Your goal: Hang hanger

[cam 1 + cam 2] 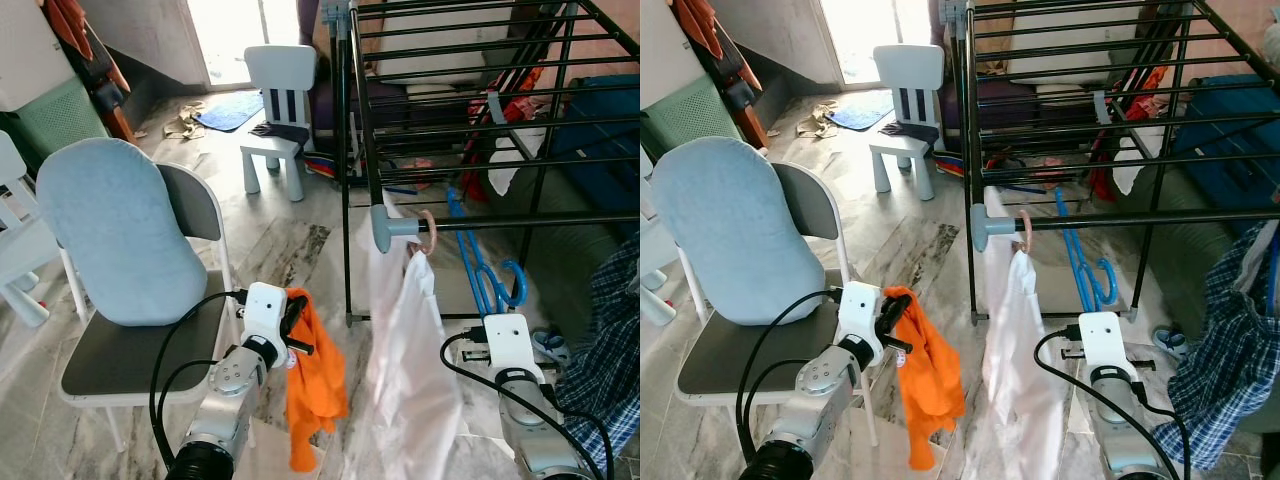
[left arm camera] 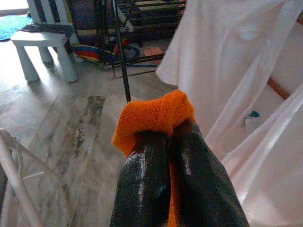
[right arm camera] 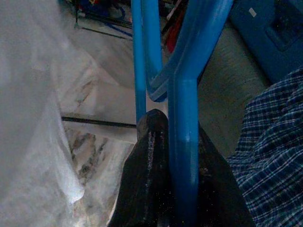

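Observation:
My right gripper (image 3: 163, 182) is shut on a blue plastic hanger (image 3: 182, 118), low beside the black drying rack (image 1: 450, 130). The hanger rises from the gripper towards the rack's front rail, its hook down near my wrist. My left gripper (image 2: 168, 146) is shut on an orange cloth (image 2: 156, 113); the cloth (image 1: 315, 385) dangles from the fingers in front of the chair. Between my arms, a white garment (image 1: 405, 360) hangs from a pinkish hanger hook (image 1: 428, 230) on the rack's front rail.
A grey chair with a pale blue cushion (image 1: 120, 240) stands close on my left. A small white child's chair (image 1: 280, 100) is farther back. A blue plaid cloth (image 1: 610, 340) hangs at the right edge, with a blue case (image 1: 600, 140) behind the rack. The floor is marble tile.

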You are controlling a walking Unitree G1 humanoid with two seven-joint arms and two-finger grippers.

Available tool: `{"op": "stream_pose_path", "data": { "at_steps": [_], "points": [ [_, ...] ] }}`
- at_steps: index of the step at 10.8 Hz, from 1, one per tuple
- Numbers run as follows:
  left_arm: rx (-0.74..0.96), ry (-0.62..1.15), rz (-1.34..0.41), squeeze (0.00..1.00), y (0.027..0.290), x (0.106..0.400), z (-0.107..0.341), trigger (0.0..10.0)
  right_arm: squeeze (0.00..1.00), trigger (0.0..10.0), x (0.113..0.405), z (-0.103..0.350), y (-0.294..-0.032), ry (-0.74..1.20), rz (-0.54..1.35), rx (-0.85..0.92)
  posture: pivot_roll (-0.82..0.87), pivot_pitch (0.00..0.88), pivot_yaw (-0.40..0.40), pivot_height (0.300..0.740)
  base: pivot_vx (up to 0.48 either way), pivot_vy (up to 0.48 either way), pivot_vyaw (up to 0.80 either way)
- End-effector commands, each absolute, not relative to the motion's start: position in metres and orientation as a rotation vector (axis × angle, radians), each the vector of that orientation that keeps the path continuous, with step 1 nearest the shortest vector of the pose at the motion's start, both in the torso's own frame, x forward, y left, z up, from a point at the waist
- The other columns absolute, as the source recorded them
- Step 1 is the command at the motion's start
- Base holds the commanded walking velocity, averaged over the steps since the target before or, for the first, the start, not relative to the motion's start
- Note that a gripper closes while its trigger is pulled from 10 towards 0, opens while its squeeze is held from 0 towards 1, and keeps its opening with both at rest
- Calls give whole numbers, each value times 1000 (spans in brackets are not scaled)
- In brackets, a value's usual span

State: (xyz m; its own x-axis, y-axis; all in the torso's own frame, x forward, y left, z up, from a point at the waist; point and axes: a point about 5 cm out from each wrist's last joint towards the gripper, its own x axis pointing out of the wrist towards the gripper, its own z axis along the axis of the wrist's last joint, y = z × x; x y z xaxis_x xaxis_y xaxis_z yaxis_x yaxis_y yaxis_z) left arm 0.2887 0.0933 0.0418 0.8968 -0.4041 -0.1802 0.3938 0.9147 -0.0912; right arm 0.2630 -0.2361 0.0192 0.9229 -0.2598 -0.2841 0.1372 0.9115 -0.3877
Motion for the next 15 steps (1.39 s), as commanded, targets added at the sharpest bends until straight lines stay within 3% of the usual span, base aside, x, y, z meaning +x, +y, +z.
{"op": "stream_pose_path", "data": {
  "at_steps": [1, 11, 15],
  "points": [
    [-36, 187, -401, 0, 96, 292, 43, 10000, 0, 10000, 268, 25, -231, 316, -192, -361, -163, 0, 106, 740, 0, 0, 0],
    [-15, 207, -405, 0, 93, 295, 39, 10000, 0, 10000, 277, 25, -225, 337, -172, -339, -168, 0, 95, 740, -347, 0, 0],
    [-5, 226, -328, 0, 113, 287, 29, 10000, 0, 10000, 279, 23, -216, 352, -115, -340, -150, 0, 61, 740, -377, 0, 0]
  ]
}}
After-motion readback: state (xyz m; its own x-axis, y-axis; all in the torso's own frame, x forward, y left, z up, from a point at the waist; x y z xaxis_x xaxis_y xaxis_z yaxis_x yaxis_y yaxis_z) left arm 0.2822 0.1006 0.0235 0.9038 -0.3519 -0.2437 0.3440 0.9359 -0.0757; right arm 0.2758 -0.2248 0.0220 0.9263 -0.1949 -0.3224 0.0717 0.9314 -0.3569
